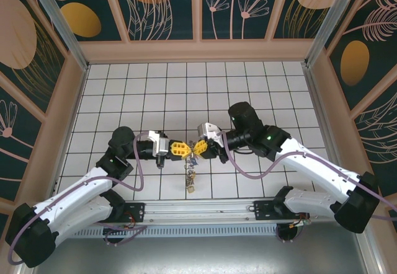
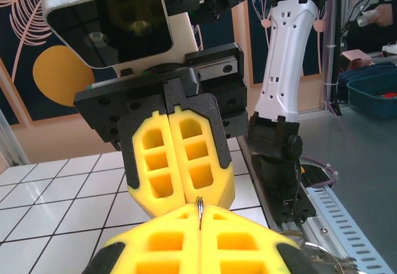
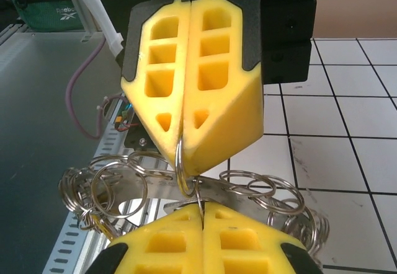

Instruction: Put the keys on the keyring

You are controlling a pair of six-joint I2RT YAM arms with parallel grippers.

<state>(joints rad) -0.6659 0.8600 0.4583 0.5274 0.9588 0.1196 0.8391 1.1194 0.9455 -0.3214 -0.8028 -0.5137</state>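
Note:
My two grippers meet tip to tip above the tiles, the left gripper (image 1: 184, 150) facing the right gripper (image 1: 198, 149). In the right wrist view the left gripper (image 3: 183, 142) is shut on a small split ring (image 3: 180, 165). That ring links into a second thin ring (image 3: 198, 198), on which the right gripper (image 3: 201, 211) is shut. The left wrist view shows a ring's edge (image 2: 200, 207) pinched at the left gripper (image 2: 200, 217). A flat grey metal piece with a wide hole, apparently the keyring (image 3: 228, 188), hangs behind several loose split rings (image 3: 118, 184). A bundle (image 1: 190, 178) dangles below. I cannot make out the keys in it.
The white tiled floor (image 1: 186, 94) runs back to wooden walls with painted panels. A slotted metal rail (image 1: 205, 209) lies along the near edge between the arm bases. The right arm's base (image 2: 279, 156) stands well behind the grippers in the left wrist view.

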